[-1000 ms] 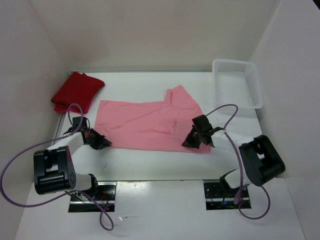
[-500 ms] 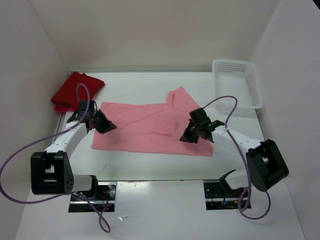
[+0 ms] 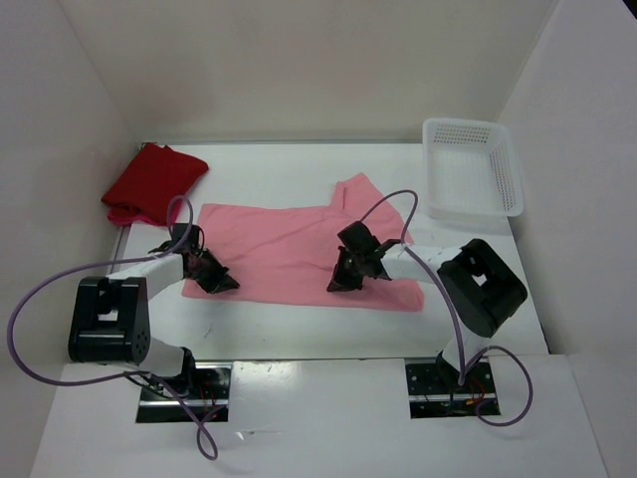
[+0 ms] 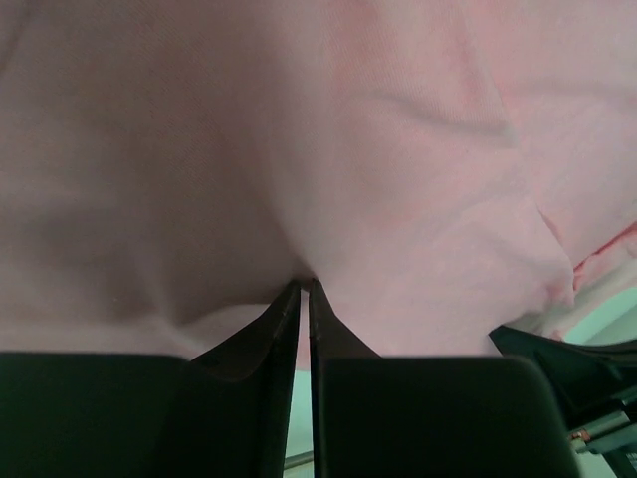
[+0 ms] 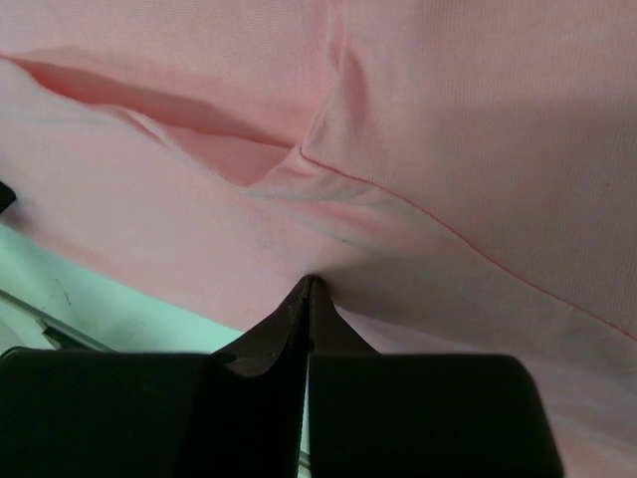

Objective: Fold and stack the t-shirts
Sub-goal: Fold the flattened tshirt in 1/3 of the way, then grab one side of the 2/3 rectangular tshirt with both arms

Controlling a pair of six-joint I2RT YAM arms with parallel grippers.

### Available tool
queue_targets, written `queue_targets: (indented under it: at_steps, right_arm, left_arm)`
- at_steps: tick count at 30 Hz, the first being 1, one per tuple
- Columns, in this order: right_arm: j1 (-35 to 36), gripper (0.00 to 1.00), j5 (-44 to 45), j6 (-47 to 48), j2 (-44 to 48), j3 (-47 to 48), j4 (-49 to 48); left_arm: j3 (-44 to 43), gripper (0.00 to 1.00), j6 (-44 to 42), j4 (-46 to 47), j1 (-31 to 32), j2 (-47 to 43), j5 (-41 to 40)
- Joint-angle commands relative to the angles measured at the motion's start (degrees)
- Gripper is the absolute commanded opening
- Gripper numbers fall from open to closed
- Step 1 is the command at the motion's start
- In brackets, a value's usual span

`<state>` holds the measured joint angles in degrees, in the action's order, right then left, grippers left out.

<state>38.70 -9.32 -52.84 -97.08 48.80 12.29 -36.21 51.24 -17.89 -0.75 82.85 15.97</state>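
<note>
The light pink t-shirt (image 3: 284, 249) lies spread flat but wrinkled on the white counter (image 3: 299, 164). One sleeve pokes out behind the right claw (image 3: 340, 279). The left claw (image 3: 214, 279) is shut, resting on the shirt near its front edge, and the right claw is shut with its tips resting on the shirt's front part. A folded red t-shirt (image 3: 149, 184) sits well behind the left claw.

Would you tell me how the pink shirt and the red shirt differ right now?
The pink shirt lies spread out mid-table; the red shirt sits compact in the far-left corner. The left gripper and right gripper touch the pink shirt; nothing touches the red shirt. Both are cloth lying on the table.
</note>
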Motion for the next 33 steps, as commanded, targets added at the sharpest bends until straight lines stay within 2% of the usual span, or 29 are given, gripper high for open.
queue_targets:
  at_steps: [1,4,5,8,12,16,17,19,20,23,25,26,30,33]
  right_arm:
    - [0.6,0.01,2.5,-0.1,-0.2,-5.7,-0.4]
    - [2.0,0.01,2.5,-1.8,3.1,-9.7,-0.4]
    - [2.6,0.01,2.5,-2.6,4.1,-10.6,0.3]
    - [2.6,0.01,1.9,-3.2,8.3,-13.5,1.8]
    - [2.6,0.01,1.9,-2.7,11.5,-12.9,4.9]
    - [2.6,0.05,3.3,-0.1,12.1,-2.3,10.0]
    - [2.6,0.06,3.3,0.5,11.4,-0.2,10.6]
    - [0.5,0.06,3.3,2.1,10.9,5.2,10.6]
    - [-0.1,0.07,2.6,2.1,10.9,6.8,10.6]
    - [-3.0,0.08,1.8,4.8,7.8,13.4,11.2]
    - [-4.8,0.08,1.0,6.0,5.8,16.8,10.3]
    - [-7.1,0.08,0.1,6.0,5.1,17.9,9.6]
    - [-12.0,0.10,1.1,9.9,-0.7,28.1,9.5]
    - [-15.2,0.11,1.1,13.4,-6.8,36.3,11.3]
  left_arm:
    - [3.4,0.14,-1.1,-4.7,-0.8,1.7,1.0]
    - [3.4,0.15,0.0,-9.3,0.0,-3.6,3.1]
    - [3.4,0.15,0.0,-13.4,0.0,-5.2,3.1]
    - [1.5,0.14,0.6,-20.1,2.1,-6.2,3.1]
    - [-1.1,0.11,-0.5,-20.9,1.5,-6.2,3.1]
    - [-14.1,0.08,-3.8,-16.4,0.2,-3.8,3.1]
    - [-19.4,0.08,-4.3,-12.6,0.2,-3.0,2.3]
    - [-22.0,0.08,-3.6,-7.4,0.2,-1.7,-0.6]
    - [-22.5,0.08,-3.0,-1.0,0.2,-1.0,-1.9]
    - [-25.4,0.13,-2.2,5.4,-0.6,1.9,-9.7]
    - [-28.8,0.18,-5.4,5.9,-1.1,7.1,-12.9]
    - [-31.6,0.27,-6.4,6.6,-1.1,9.0,-15.9]
    - [-37.7,0.50,-8.9,7.3,-1.9,18.8,-18.6]
    - [-40.3,0.51,-10.0,6.5,-1.9,24.1,-21.2]
